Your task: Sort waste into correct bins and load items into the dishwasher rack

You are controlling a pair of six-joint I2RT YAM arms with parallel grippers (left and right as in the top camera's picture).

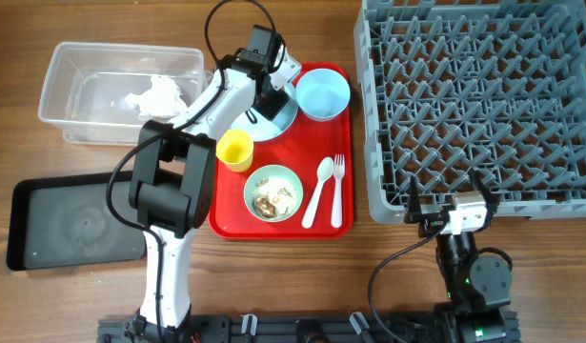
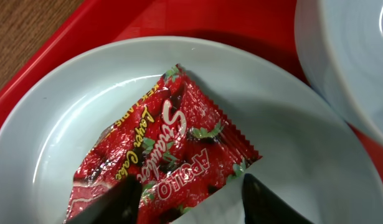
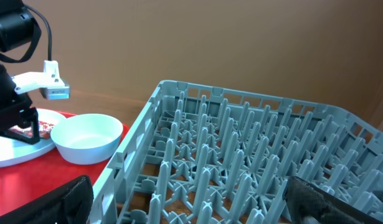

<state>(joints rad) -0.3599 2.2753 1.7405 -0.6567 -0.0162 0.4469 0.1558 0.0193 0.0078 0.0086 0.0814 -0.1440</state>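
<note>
- Our left claw (image 2: 188, 200) hangs half open and closing. Its fingers (image 2: 110, 202) straddle the near end of the red wrapper (image 2: 172, 143). It grips nothing, and we cannot tell whether the tips touch the foil.
- The wrapper lies flat, directly below and just ahead of the claw. Its long axis slants from the left finger away toward the far right, so the jaws cross it at an angle. We judge that a short drop and a pinch should catch it.
- Beneath it is the pale blue plate (image 2: 66, 118), resting on the red serving tray (image 2: 116, 18). A pale blue bowl (image 2: 353, 56) stands just beyond, on the claw's right.
- Well off to the claw's left is the clear tub (image 1: 73, 105), with the napkin (image 1: 159, 93) inside.
- Our right claw (image 1: 452, 214) is farthest away, beside the rack (image 1: 483, 95), spread and empty. The left arm is clearly the nearer one.
</note>
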